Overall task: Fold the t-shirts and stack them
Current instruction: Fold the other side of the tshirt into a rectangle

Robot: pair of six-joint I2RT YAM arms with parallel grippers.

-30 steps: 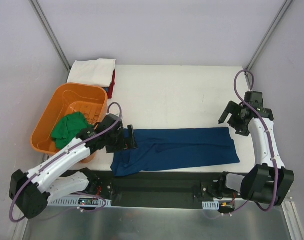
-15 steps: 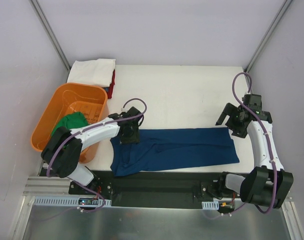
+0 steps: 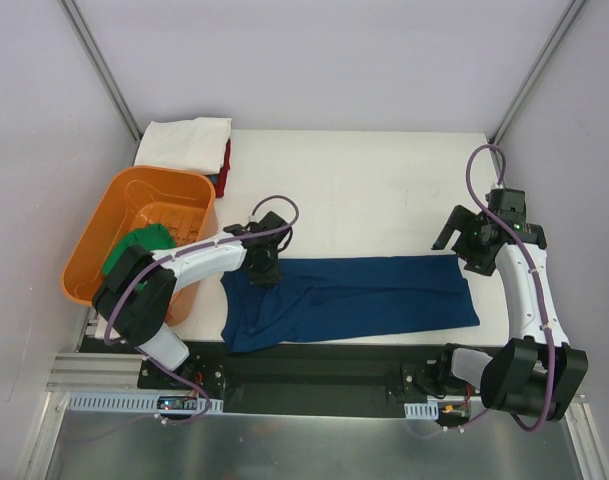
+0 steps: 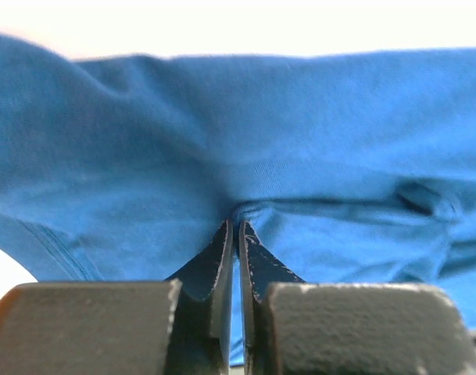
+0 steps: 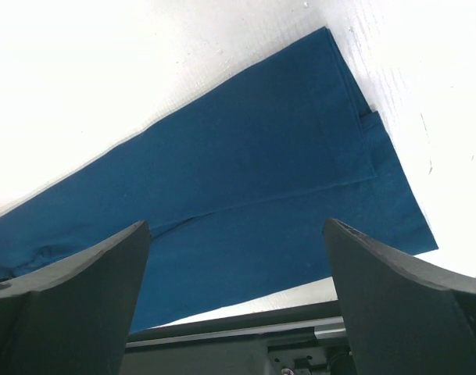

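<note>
The navy shirt [image 3: 364, 295] lies as a long strip, folded lengthwise, along the near edge of the tabletop [image 3: 364, 190]. Its left end is bunched and wider. The left fingers [image 3: 267, 267] are fully closed on a pinch of cloth inside that left end, well in from its far edge. The wrist view shows fabric puckering into the tips, which suggests a firm hold suited to lifting this end. The right fingers [image 3: 466, 238] stand wide apart and hold nothing. They hover above the strip's right end, apparently positioned to take hold there. The white shirt [image 3: 184, 140] rests folded on the red shirt [image 3: 225, 160] at the far left corner, forming the stack. The green shirt [image 3: 134, 252] sits crumpled in the tub [image 3: 154, 200] at the left edge, not yet folded
</note>
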